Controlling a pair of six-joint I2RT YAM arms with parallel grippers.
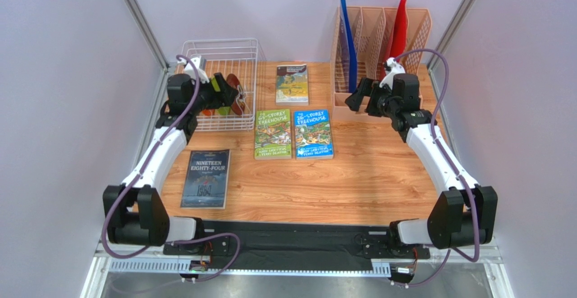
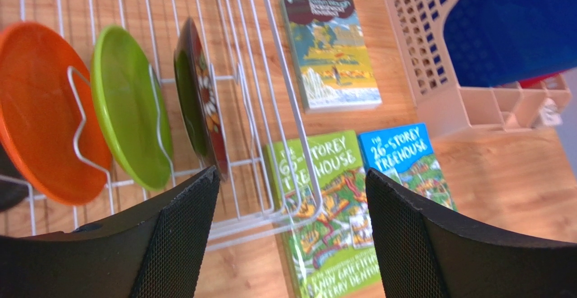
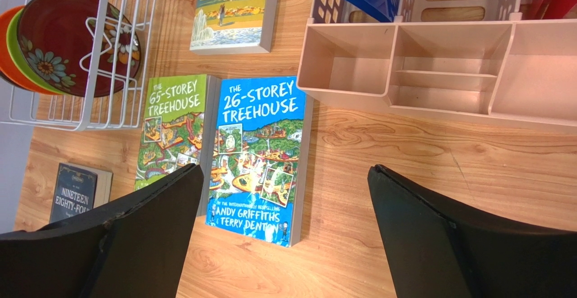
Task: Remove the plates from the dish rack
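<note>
The white wire dish rack (image 1: 218, 40) stands at the table's far left. The left wrist view shows the orange plate (image 2: 40, 108), the lime green plate (image 2: 129, 102) and the dark red patterned plate (image 2: 200, 95) standing on edge between its prongs. A dark sliver at that view's left edge may be the grey plate. My left gripper (image 1: 229, 95) hovers open and empty over the rack's front right part, its left finger (image 2: 176, 244) just short of the red plate. My right gripper (image 1: 352, 100) is open and empty above the table by the organizer. The red plate also shows in the right wrist view (image 3: 68, 41).
A peach slotted organizer (image 1: 382, 48) with a blue and a red folder stands at the back right. Several books lie on the wood: a dark one (image 1: 206, 177) near left, a green one (image 1: 273, 134), a blue one (image 1: 313, 134) and one further back (image 1: 292, 83).
</note>
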